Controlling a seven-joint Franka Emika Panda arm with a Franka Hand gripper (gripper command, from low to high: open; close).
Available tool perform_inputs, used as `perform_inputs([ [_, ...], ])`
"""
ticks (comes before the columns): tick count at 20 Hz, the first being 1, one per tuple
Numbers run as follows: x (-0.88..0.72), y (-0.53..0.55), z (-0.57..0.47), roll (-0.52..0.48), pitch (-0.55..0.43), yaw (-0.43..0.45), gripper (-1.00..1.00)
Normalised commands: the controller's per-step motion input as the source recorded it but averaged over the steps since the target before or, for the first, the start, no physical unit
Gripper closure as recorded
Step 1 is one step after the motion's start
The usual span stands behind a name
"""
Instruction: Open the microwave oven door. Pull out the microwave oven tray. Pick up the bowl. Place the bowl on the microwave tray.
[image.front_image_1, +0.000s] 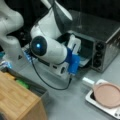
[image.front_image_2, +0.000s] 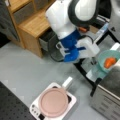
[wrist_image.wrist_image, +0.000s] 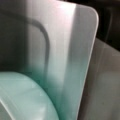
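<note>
The gripper (image.front_image_2: 96, 53) is hanging just in front of the microwave oven (image.front_image_1: 105, 42), low over the microwave oven tray (wrist_image.wrist_image: 62, 50). The microwave oven door (image.front_image_2: 85, 72) is lying open and the tray is sticking out.

In the wrist view the bowl (wrist_image.wrist_image: 22, 97) is sitting right under the camera, at the near left of the tray, and seems to be touching it. In a front view the bowl (image.front_image_2: 107, 63) is lying just right of the gripper with something orange inside it. I cannot tell if the jaws are open or closed, or if they are gripping the bowl.

A pink plate (image.front_image_2: 53, 102) is lying on a white hot plate (image.front_image_2: 35, 110) on the grey worktop (image.front_image_2: 22, 70), well apart from the bowl. A wooden shelf (image.front_image_2: 32, 23) is standing far left.
</note>
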Motion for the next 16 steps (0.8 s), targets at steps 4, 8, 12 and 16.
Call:
perform_inputs([
  [4, 0.08, 0.14, 0.19, 0.084, 0.077, -0.1, -1.0],
  [8, 0.07, 0.22, 0.24, 0.059, 0.067, -0.119, -1.0],
  [12, 0.03, 0.3, 0.31, 0.014, 0.067, -0.115, -1.0],
  [16, 0.03, 0.33, 0.33, -0.009, 0.063, -0.106, -1.0],
])
